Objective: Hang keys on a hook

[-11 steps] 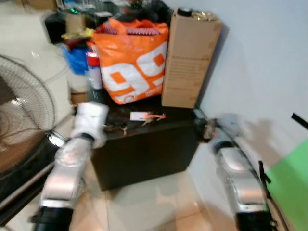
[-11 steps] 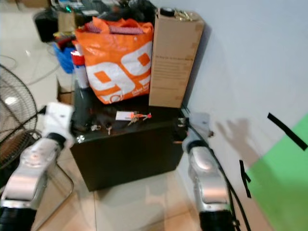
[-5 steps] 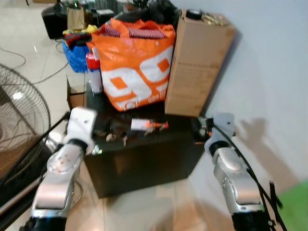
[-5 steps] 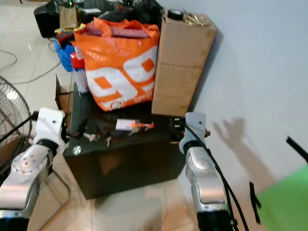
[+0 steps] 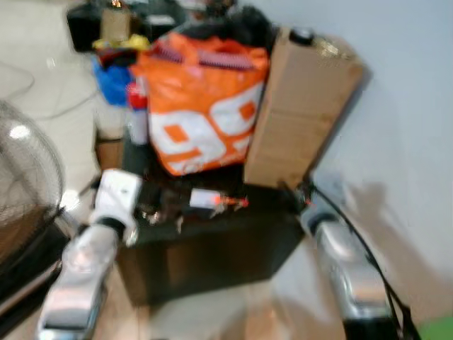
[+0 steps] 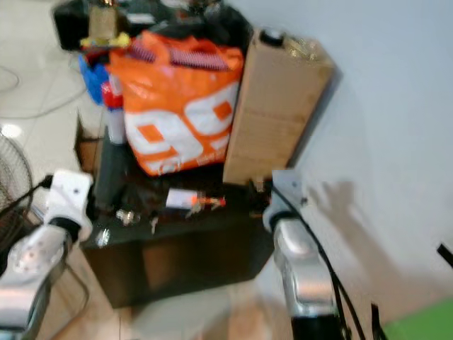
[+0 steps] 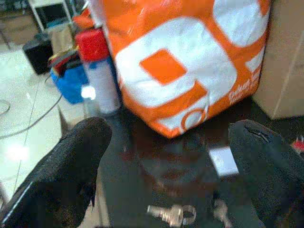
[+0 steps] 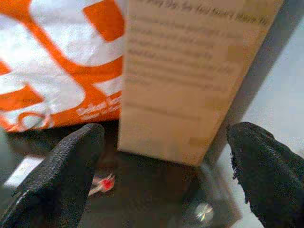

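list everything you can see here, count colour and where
black cabinet: 1, black, against the wall, in front of the robot
orange bag: 1, orange and white, on the cabinet top, at the back
cardboard box: 1, brown, upright, to the right of the bag, by the wall
keys: 1 bunch, red parts and a white tag, on the cabinet top, in front of the bag
loose keys: 2, silver, on the cabinet top near the left gripper
spray can: 1, white with red cap, left of the bag
fan: 1, wire grille, far left
left gripper: open, over the cabinet's left part
right gripper: open, facing the box
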`<state>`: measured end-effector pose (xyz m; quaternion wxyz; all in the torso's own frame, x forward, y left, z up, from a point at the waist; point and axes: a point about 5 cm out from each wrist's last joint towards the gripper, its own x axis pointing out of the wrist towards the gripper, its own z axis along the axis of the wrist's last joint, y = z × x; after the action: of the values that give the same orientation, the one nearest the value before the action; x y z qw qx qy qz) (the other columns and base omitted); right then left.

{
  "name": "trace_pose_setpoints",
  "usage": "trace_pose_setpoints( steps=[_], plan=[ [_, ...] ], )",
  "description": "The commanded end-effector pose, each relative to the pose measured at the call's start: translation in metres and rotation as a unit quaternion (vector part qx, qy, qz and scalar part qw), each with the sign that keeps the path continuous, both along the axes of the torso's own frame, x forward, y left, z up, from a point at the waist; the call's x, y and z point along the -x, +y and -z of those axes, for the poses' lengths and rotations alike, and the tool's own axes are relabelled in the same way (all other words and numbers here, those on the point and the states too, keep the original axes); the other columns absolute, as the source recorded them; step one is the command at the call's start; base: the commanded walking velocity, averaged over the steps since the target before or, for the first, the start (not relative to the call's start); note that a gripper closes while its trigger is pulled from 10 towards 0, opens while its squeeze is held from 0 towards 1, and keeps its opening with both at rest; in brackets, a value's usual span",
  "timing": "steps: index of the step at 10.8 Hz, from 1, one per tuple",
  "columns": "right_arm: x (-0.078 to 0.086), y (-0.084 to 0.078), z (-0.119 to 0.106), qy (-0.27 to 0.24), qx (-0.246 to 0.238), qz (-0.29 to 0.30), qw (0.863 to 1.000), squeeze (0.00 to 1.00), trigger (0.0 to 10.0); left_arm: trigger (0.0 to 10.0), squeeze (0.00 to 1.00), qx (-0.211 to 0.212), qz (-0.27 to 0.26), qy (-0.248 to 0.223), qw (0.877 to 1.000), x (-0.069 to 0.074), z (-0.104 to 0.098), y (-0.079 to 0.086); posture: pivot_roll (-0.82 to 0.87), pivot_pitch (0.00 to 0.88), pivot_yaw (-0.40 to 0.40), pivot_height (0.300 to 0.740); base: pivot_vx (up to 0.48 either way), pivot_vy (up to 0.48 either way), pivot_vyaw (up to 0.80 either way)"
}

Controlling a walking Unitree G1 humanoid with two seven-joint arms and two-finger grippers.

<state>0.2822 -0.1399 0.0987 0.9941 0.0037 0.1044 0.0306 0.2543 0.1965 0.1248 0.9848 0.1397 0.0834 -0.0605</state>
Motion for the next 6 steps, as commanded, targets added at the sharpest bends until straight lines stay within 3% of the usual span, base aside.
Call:
trace_pose_setpoints(
  steps=[1,2,3,5,6],
  plan=[
    [0.0009,-0.0151,0.0055,0.008,0.012,0.017,1.0,0.0,10.0,10.0,0.0,0.003,0.016,0.002,1.0,-0.0033,0.002,-0.0073,0.05,0.0,-0.12,0.74,0.386,0.0,0.0],
    [-0.0005,-0.0173,0.0074,0.013,0.012,0.024,1.0,0.17,10.0,10.0,0.0,0.0,0.022,0.004,1.0,-0.0071,0.0014,-0.0091,0.05,0.0,-0.114,0.74,0.386,0.0,0.8],
    [-0.0009,-0.0193,0.0093,0.019,0.007,0.038,0.999,0.18,10.0,10.0,0.0,-0.002,0.029,0.005,1.0,-0.009,0.0002,-0.011,0.04,0.0,-0.107,0.74,0.386,0.0,0.8],
    [0.0005,-0.0194,0.0129,0.037,-0.01,0.024,0.999,0.0,10.0,10.0,0.0,0.002,0.042,0.005,0.999,-0.0111,-0.0024,-0.0166,0.04,0.0,-0.084,0.74,0.392,0.0,0.0],
    [0.0008,-0.019,0.014,0.042,-0.013,0.018,0.999,0.0,10.0,10.0,0.0,0.003,0.044,0.005,0.999,-0.0116,-0.0027,-0.0171,0.04,0.0,-0.084,0.74,0.39,0.0,0.0]
  ],
)
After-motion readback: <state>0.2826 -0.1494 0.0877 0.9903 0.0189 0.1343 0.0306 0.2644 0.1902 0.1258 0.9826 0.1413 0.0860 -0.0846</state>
